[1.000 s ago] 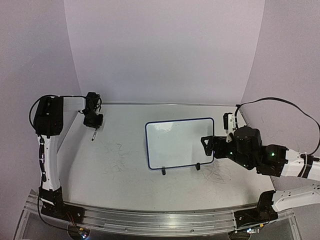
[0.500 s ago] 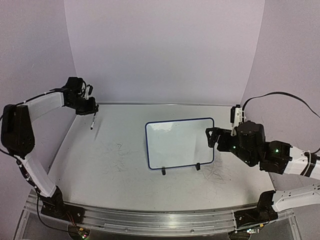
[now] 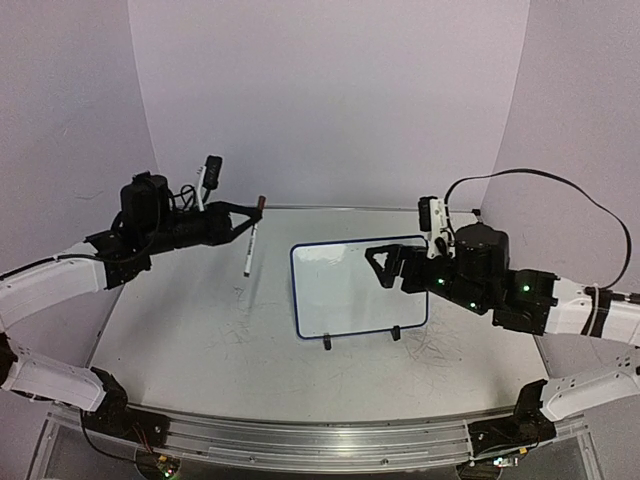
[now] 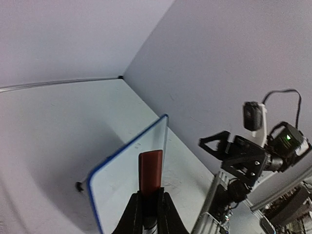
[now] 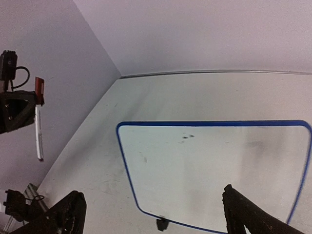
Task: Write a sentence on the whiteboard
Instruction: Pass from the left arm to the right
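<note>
top: high, facing down | wrists: low, oblique | shared: whiteboard (image 3: 350,290)

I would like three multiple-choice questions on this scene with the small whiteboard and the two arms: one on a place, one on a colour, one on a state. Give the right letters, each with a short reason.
1. Where is the right gripper?
A) above the small rectangular white whiteboard
B) beside the left arm's base
C) lying flat in the far left corner

2. What colour is the whiteboard's thin rounded frame?
A) red
B) blue
C) green

3. In what state is the left gripper?
A) open and empty
B) shut on a slim white marker with a dark red end
C) shut on the whiteboard's edge

Answers:
1 A: the right wrist view looks down onto the board.
2 B: a blue line runs all round the white surface.
3 B: it pinches the marker just under the red end.
</note>
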`<state>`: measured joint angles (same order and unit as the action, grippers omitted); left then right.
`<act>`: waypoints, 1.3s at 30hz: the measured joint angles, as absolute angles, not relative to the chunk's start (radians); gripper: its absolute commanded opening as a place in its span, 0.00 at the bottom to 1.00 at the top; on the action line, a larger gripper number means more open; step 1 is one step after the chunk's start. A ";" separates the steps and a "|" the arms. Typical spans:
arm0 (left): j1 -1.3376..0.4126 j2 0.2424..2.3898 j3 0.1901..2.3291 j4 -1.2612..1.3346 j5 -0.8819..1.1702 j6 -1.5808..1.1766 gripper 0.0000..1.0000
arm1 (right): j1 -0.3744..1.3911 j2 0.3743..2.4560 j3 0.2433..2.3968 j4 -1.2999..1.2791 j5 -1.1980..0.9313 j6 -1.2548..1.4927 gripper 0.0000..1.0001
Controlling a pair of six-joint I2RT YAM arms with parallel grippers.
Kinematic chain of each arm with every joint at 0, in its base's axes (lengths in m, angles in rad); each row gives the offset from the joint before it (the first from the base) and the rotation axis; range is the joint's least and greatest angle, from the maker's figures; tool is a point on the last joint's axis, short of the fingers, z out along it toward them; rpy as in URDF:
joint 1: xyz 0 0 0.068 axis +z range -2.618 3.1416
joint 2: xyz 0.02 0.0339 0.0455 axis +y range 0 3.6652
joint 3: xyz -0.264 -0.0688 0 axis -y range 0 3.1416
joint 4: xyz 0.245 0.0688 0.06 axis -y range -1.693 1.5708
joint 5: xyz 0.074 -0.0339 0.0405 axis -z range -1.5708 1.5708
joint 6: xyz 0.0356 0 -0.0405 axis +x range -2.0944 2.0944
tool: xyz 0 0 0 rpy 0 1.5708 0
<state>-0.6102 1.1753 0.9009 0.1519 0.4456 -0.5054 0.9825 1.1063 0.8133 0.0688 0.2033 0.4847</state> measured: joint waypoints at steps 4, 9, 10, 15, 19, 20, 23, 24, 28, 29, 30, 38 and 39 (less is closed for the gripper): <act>-0.783 1.204 0.811 0.317 0.377 -0.565 0.00 | 0.989 1.260 0.833 0.229 0.024 0.534 0.98; -0.875 1.250 0.740 0.494 0.289 -0.622 0.00 | 0.996 1.382 0.784 0.447 -0.143 0.649 0.95; -0.887 1.258 0.732 0.521 0.273 -0.630 0.00 | 0.997 1.395 0.773 0.482 -0.166 0.670 0.94; -0.935 1.308 0.719 0.611 0.217 -0.653 0.00 | 0.998 1.451 0.763 0.603 -0.242 0.743 0.83; -0.956 1.328 0.719 0.642 0.187 -0.655 0.00 | 0.998 1.494 0.772 0.670 -0.287 0.791 0.70; -0.959 1.330 0.719 0.649 0.181 -0.655 0.00 | 0.997 1.506 0.774 0.691 -0.299 0.798 0.68; -0.963 1.333 0.719 0.663 0.167 -0.655 0.00 | 0.998 1.540 0.774 0.758 -0.326 0.826 0.56; -0.964 1.335 0.719 0.668 0.161 -0.656 0.00 | 0.998 1.550 0.774 0.777 -0.335 0.836 0.52; -0.967 1.353 0.719 0.684 0.149 -0.657 0.00 | 0.998 1.569 0.774 0.840 -0.360 0.848 0.42; -0.968 1.358 0.719 0.685 0.147 -0.657 0.00 | 0.998 1.572 0.774 0.859 -0.366 0.852 0.39; -0.969 1.362 0.719 0.687 0.146 -0.657 0.00 | 0.998 1.574 0.774 0.879 -0.373 0.855 0.36; -0.971 1.382 0.726 0.709 0.147 -0.669 0.00 | 0.994 1.608 0.776 0.947 -0.387 0.865 0.13; -0.971 1.385 0.731 0.709 0.148 -0.674 0.00 | 0.993 1.613 0.776 0.951 -0.386 0.867 0.11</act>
